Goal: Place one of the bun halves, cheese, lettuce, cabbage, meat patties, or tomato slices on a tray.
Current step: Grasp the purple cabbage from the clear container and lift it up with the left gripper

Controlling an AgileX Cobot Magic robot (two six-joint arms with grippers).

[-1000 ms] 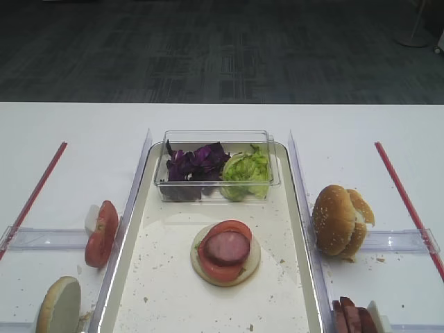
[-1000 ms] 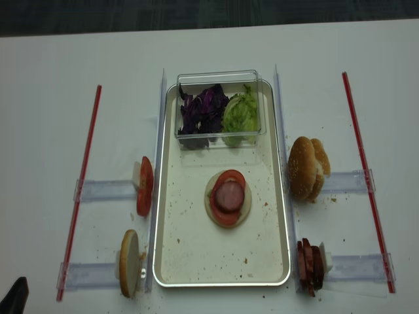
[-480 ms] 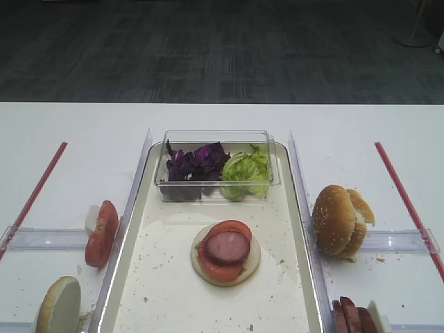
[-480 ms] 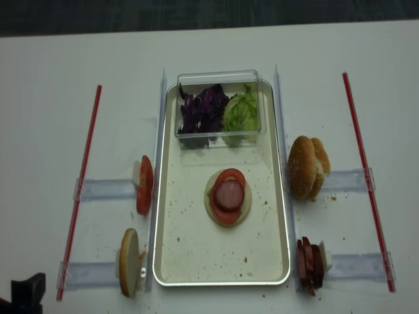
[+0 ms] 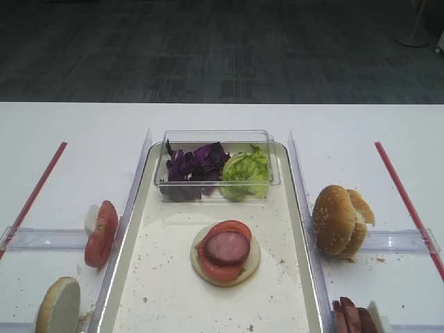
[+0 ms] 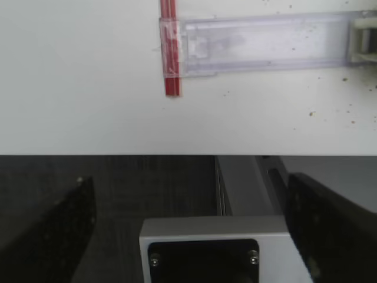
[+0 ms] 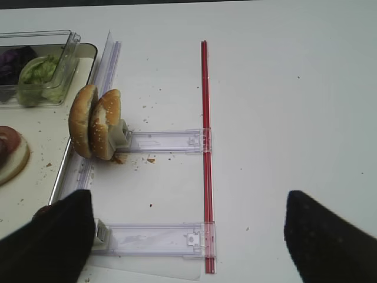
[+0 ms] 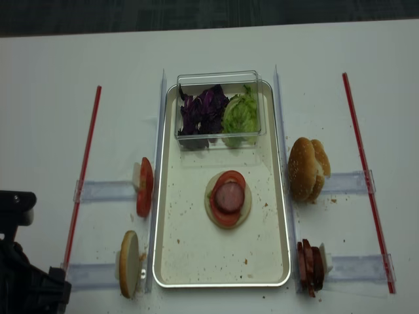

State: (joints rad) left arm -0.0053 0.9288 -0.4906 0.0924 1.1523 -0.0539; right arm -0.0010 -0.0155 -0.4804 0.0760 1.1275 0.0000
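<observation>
Silver-rimmed shallow tray (image 8: pixel 169 261) sits mid-table w/ a pale flat bun half (image 8: pixel 227 197) on its floor, a red tomato slice (image 8: pixel 234 179) and pinkish meat patty (image 8: pixel 230 195) stacked on it. Clear plastic box (image 8: pixel 219 77) at the tray's far end holds purple cabbage (image 8: pixel 203 109) & frilly green lettuce (image 8: pixel 241 112). Only the realsense overhead shows the left arm (image 8: pixel 19 275), dark, at the table's near-left corner. Left wrist view shows the left gripper (image 6: pixel 188 230) fingers spread wide, nothing between, over the table edge. Right gripper (image 7: pixel 188 236) likewise open, empty, in right wrist view beside the upright sesame buns (image 7: pixel 94 122). White table (image 5: pixel 69 125); dark grey carpet (image 5: pixel 222 48) beyond.
</observation>
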